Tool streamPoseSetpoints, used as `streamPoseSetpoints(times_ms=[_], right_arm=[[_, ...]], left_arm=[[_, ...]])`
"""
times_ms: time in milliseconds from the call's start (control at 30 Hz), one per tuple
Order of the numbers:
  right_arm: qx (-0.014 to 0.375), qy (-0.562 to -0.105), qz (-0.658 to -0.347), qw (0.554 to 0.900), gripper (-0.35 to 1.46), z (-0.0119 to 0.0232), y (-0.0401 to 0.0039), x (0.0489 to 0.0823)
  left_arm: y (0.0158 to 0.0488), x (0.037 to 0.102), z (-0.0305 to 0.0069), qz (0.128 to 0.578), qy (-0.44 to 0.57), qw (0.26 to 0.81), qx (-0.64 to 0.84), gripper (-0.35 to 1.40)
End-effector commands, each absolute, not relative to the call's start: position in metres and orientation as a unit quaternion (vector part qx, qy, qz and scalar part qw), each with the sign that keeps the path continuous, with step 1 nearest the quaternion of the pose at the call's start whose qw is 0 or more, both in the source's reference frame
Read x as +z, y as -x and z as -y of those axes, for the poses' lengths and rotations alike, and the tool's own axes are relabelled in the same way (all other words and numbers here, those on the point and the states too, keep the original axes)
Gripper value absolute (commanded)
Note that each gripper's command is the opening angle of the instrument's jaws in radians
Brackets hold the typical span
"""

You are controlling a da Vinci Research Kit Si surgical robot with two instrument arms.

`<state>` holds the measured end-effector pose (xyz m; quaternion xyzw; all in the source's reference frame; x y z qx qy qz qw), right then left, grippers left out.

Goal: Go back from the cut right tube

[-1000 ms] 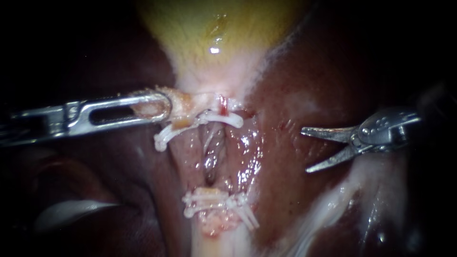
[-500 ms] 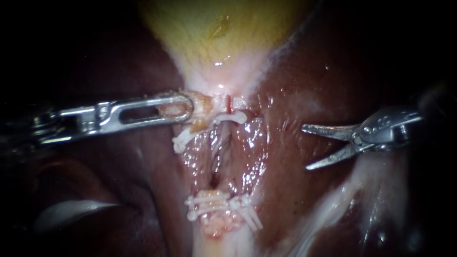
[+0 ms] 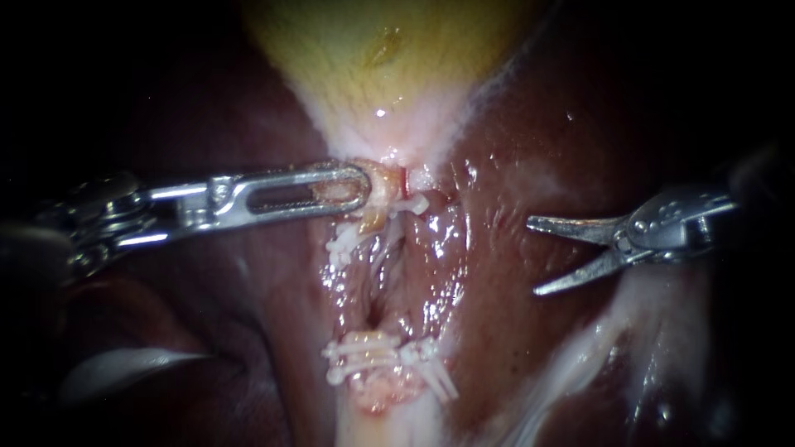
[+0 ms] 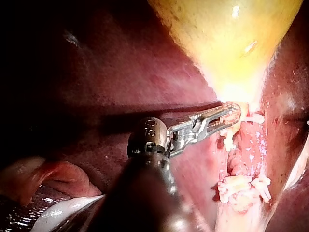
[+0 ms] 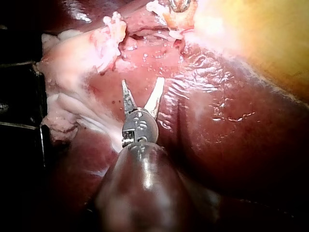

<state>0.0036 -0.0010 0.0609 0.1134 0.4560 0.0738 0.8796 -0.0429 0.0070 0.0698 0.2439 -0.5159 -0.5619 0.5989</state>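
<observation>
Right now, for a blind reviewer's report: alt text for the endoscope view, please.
My left instrument has jaws shut on tissue below the gallbladder, beside white clips. My right instrument, jaws open, hangs apart over the liver.

The cut tube's upper stump (image 3: pixel 404 180) showed a red end just below the gallbladder (image 3: pixel 389 74), a white clip (image 3: pixel 414 204) across it. Its lower stump (image 3: pixel 373 396), also clipped, lay well apart.

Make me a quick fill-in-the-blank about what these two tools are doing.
The right instrument has its jaws ____, holding nothing.
The left instrument has its jaws shut on ____ just below the gallbladder.
The clips are ____ in colour.
Missing: open; tissue; white.
</observation>
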Motion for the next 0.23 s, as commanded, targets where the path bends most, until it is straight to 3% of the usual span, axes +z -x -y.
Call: streamPoseSetpoints(times_ms=[33, 233], right_arm=[[0.074, -0.113, -0.456, 0.88, 1.45, 0.001, -0.0035, 0.0609], [0.074, -0.113, -0.456, 0.88, 1.45, 0.001, -0.0035, 0.0609]], left_arm=[[0.0429, 0.0697, -0.007, 0.516, -0.244, 0.599, -0.562, -0.35], [0.0429, 0.0697, -0.0069, 0.516, -0.245, 0.599, -0.561, -0.35]])
